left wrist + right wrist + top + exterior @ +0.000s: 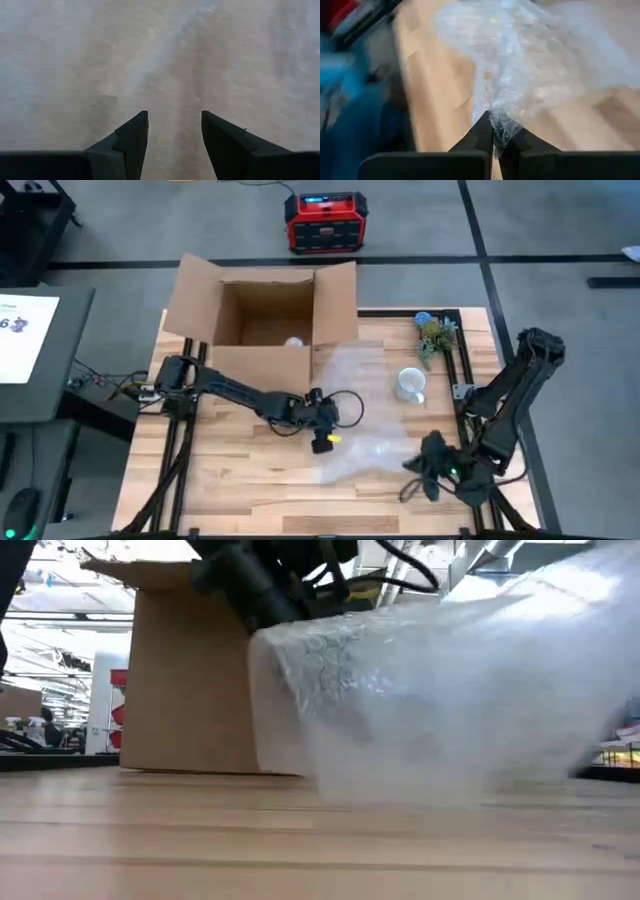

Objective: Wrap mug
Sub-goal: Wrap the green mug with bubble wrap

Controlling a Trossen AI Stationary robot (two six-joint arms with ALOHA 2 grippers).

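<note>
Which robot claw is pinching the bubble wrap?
The right gripper, at the table's near right corner: its fingers are shut on the bubble wrap. The left gripper is open, only hovering over the sheet.

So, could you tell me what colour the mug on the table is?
White; the mug shows best in the high view.

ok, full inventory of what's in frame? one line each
mug: one, white, right half of table, beside the wrap.
bubble wrap: one sheet, clear, table centre, partly lifted.
cardboard box: one, brown, open, back of table.
small plant: one, green, back right of table.
power unit: one, red and black, floor behind table.
table: one, light wood.
left claw: black, open, over the wrap at table centre.
right claw: black, shut on the wrap's front right edge.
</note>
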